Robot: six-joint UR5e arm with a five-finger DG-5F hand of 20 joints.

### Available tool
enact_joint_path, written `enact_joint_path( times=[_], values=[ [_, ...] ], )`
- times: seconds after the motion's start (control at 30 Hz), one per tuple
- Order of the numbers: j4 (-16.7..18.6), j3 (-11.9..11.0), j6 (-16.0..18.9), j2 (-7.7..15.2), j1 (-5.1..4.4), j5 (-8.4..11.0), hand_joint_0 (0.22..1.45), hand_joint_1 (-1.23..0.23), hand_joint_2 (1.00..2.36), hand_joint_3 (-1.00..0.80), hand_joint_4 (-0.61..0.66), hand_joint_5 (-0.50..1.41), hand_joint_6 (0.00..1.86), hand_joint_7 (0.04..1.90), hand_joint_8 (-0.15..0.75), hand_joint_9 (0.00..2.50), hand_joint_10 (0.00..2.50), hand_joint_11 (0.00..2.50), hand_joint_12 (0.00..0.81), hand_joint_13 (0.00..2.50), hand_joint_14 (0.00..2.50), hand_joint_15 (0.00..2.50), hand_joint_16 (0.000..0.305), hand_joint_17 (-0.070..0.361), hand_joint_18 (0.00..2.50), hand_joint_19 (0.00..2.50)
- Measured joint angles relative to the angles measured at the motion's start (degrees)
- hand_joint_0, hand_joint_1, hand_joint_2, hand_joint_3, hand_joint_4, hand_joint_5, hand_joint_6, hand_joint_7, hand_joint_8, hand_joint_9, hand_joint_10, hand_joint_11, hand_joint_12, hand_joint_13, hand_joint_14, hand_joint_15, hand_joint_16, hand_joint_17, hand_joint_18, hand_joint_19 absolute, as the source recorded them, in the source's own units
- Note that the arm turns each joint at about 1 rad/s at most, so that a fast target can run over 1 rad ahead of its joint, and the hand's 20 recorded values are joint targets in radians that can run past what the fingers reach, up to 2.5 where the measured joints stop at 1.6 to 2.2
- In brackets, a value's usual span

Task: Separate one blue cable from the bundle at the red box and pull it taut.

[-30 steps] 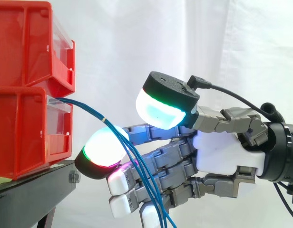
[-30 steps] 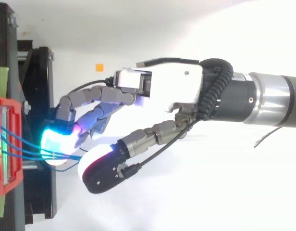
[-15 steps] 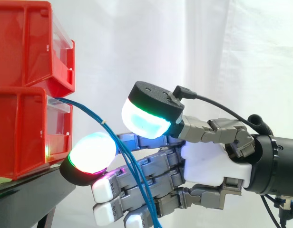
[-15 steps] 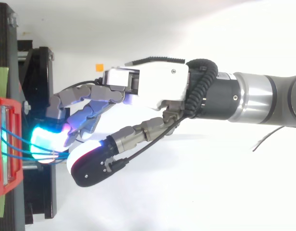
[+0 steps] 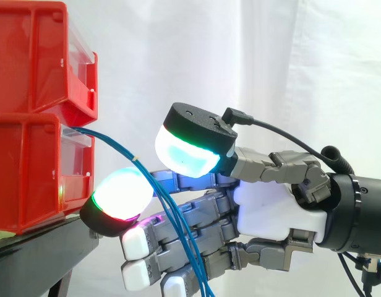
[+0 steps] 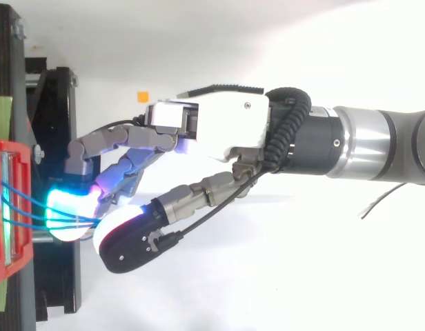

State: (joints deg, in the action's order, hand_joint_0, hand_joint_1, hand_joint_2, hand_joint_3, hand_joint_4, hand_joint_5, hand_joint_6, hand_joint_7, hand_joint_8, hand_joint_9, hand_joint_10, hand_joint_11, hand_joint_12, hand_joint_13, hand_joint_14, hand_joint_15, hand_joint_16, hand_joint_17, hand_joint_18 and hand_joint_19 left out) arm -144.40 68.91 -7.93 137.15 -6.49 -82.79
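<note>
Backing the work is a white curtain (image 5: 302, 62), and before it two red bins sit stacked at the left: the upper red bin (image 5: 36, 55) on the lower red bin (image 5: 29, 173), both on a black stand (image 5: 42, 250).

The hand (image 5: 271, 210) reaches in from the right with its fingers stretched toward the bins and its thumb raised apart from them, spread and closed on nothing. Its thumb pad (image 5: 187, 154) glows pale cyan above. A finger pad (image 5: 119, 198), lit green and red, sits just off the lower bin's front.

The blue cables (image 5: 113, 143) leave the front of the lower red bin as a bundle. They arc down between thumb and fingers, cross the fingers and drop out of view below. One strand carries a small pale band (image 5: 135, 158).

From above, the strands (image 6: 26, 207) run side by side from the bin to the glowing finger pad and seem to touch it.

The main risk, as I judge it, is that a closing pinch catches several strands, since they lie so close together across the fingers. A pull would then drag the whole bundle. With the pads this thick, a single thin strand could also slip out under tension.
</note>
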Motion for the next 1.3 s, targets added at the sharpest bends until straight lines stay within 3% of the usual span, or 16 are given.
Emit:
enact_joint_path(
  times=[0.5,0.97,1.3],
  values=[
    [0.09,-0.3,0.02,0.0,-0.1,-0.44,0.65,-0.68,1.02,-0.24,0.26,-0.17,0.69,1.02,0.397,0.73,0.01,0.62,0.414,0.84,0.01,0.46,0.05,0.113,0.84,0.52],
    [-0.24,-1.17,0.41,0.0,-0.06,-0.86,0.6,-0.69,1.0,-0.45,0.29,-0.19,0.82,0.9,0.418,0.86,0.01,0.75,0.426,0.95,0.01,0.5,0.049,0.111,0.91,0.52],
    [-0.23,-1.19,0.91,0.0,-0.05,-0.89,0.63,-0.72,1.02,-0.19,0.19,-0.19,0.9,0.99,0.424,0.96,0.01,0.88,0.429,1.02,0.02,0.54,0.048,0.109,0.97,0.54]
  ],
)
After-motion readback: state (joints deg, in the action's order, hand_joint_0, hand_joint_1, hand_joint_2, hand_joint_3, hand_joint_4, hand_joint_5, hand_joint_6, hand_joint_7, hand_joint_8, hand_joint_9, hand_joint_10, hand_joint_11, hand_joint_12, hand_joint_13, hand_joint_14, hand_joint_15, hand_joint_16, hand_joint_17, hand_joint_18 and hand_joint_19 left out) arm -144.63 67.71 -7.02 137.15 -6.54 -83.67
